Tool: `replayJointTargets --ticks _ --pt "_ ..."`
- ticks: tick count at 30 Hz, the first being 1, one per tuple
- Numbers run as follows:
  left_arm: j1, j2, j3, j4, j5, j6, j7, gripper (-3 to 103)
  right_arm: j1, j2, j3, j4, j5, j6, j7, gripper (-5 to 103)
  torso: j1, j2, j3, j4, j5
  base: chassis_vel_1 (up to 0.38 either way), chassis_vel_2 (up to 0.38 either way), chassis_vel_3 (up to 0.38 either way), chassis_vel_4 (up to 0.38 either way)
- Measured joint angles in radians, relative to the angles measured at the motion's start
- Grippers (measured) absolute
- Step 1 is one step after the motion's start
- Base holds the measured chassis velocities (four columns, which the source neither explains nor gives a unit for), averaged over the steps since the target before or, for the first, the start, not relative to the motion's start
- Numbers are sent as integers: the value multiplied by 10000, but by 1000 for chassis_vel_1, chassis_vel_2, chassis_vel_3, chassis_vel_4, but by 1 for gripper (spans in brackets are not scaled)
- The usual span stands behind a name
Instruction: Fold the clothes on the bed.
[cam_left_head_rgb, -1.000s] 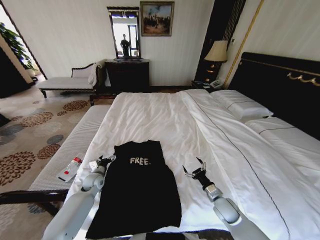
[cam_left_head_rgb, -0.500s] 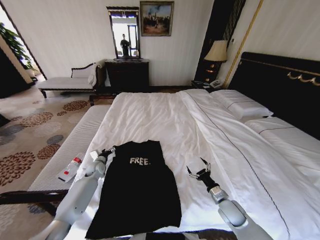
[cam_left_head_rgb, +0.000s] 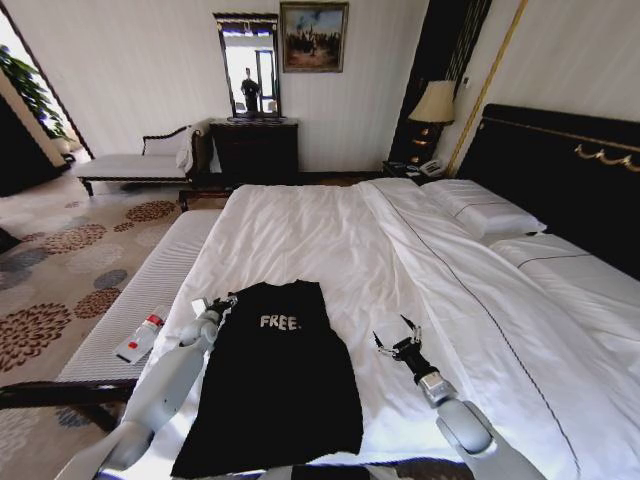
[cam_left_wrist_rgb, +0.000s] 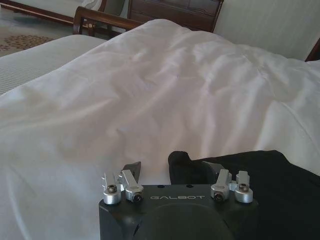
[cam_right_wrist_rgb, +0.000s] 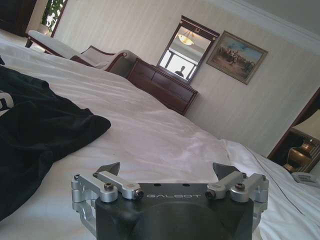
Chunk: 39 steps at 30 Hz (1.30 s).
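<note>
The clothes are one black T-shirt (cam_left_head_rgb: 275, 385) with white "FREE." lettering, lying spread flat at the near edge of the bed (cam_left_head_rgb: 310, 225). My left gripper (cam_left_head_rgb: 215, 307) is at the shirt's upper left corner. In the left wrist view this gripper (cam_left_wrist_rgb: 172, 169) is open, and the black cloth corner (cam_left_wrist_rgb: 235, 170) lies between its spread fingers. My right gripper (cam_left_head_rgb: 397, 343) rests open over the white sheet, a hand's width to the right of the shirt. The right wrist view shows its jaws wide apart (cam_right_wrist_rgb: 166, 170) and the shirt (cam_right_wrist_rgb: 35, 120) off to one side.
A grey bench (cam_left_head_rgb: 125, 310) runs along the bed's left side, with a white and red object (cam_left_head_rgb: 141, 338) on it. Pillows (cam_left_head_rgb: 485, 212) and a dark headboard (cam_left_head_rgb: 560, 165) are at the far right. A dresser (cam_left_head_rgb: 255, 150) and a chaise (cam_left_head_rgb: 130, 162) stand against the back wall.
My left gripper has reached forward along the shirt's left edge to its upper corner. The right gripper has shifted slightly to the right. The shirt has not moved.
</note>
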Motion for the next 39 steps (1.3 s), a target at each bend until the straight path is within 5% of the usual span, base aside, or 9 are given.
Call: replayJointTargets --ticks 11,15,17,22,26,28,29,31,39 --pt "-348 -138 380 498 285 24 226 47 -93 -1 105 40 24 -9 2 100 0 0 0 -1 0 0 0 0 0" --pt "-379 -121 418 503 357 1 239 26 126 -2 -55 -95 88 -11 18 100 0 1 0 -1 0 0 0 0 0" --pt "-380 -91 442 492 357 -2 231 26 225 -5 -127 -161 108 -11 54 100 0 0 0 -1 -1 0 0 0 0" --pt "-414 -33 506 453 339 -3 141 4 804 -126 -581 -494 458 -84 267 100 0 0 0 0 -1 0 0 0 0" --pt "-404 74 571 288 237 -7 52 2 1749 -305 -1383 -723 2027 -693 346 100 0 0 0 -2 0 0 0 0 0" --pt "-390 146 614 191 118 -73 117 2 2638 -337 -1990 -731 4747 -1956 285 100 0 0 1 0 -1 0 0 0 0" --pt "-390 146 614 191 118 -73 117 2 2638 -337 -1990 -731 4747 -1956 285 100 0 0 1 0 -1 0 0 0 0" --pt "-367 214 651 61 -55 -144 254 2 3665 -245 -2483 -1039 6492 -2707 191 100 0 0 0 1 -3 0 0 0 0" --pt "-243 423 709 -304 -241 -244 326 2 6849 346 -4785 -3950 7040 -2521 -784 100 2 -1 2 -1 -1 0 0 0 0"
